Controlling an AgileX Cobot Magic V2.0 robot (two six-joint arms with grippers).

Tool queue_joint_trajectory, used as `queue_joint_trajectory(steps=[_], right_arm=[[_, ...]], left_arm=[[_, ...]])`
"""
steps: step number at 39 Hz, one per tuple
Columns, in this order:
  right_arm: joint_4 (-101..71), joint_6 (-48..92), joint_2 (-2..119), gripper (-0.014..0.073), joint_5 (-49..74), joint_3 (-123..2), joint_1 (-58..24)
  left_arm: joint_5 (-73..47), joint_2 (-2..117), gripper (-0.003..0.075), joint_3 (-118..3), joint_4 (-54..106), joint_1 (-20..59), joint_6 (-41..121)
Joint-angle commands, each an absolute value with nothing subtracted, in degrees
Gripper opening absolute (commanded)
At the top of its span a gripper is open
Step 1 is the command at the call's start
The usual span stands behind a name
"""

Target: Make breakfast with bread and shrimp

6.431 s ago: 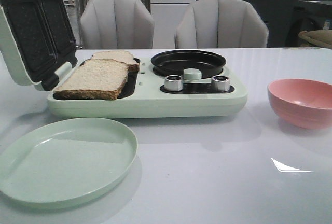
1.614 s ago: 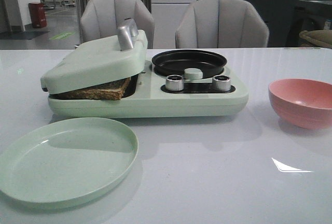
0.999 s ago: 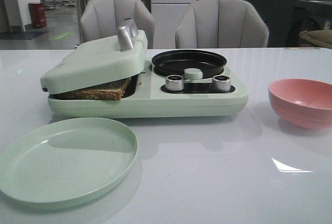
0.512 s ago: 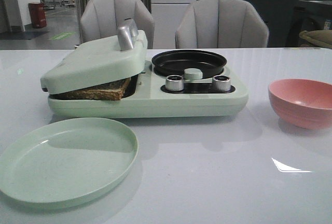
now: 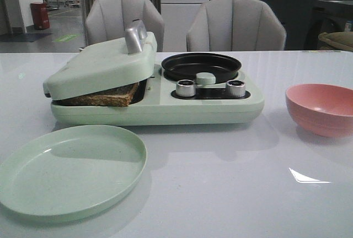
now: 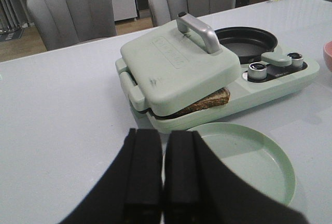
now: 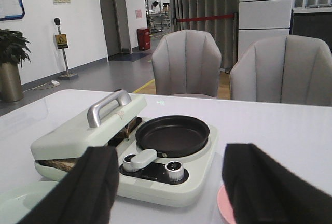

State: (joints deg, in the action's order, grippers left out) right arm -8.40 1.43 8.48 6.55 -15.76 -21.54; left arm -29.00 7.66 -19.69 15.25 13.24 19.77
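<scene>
Left end effector (image 6: 162,175) is pressed together, right end effector (image 7: 171,193) spread; bread (image 5: 105,96) is clamped under lid (image 5: 99,64), shrimp unseen; pink bowl (image 5: 321,108) should be approached from above.

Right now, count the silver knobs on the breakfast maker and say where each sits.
2. One knob sits left of the pan's handle, the other knob right of it, both on the dark panel in front of the black pan. None seems hidden.

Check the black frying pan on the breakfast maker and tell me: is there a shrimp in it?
No. In the right wrist view the black frying pan shows only its bare dark surface, with no shrimp in it.
</scene>
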Motion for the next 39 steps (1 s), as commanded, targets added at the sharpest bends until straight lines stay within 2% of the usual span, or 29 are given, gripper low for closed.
queue_joint_trajectory(steps=[1,17,39], right_arm=[[-8.31,1.49,15.62,0.0531,6.90,-22.85,-21.11],[-8.45,1.44,46.03,0.0531,21.14,-42.53,-20.07],[-15.39,4.08,76.53,0.0531,27.53,-55.90,2.65]], left_arm=[[-24.11,8.22,0.0114,-21.11,16.32,13.81,19.15],[-23.98,8.22,0.0114,-21.11,16.32,13.81,19.15],[-23.76,8.22,0.0114,-21.11,16.07,13.81,19.15]])
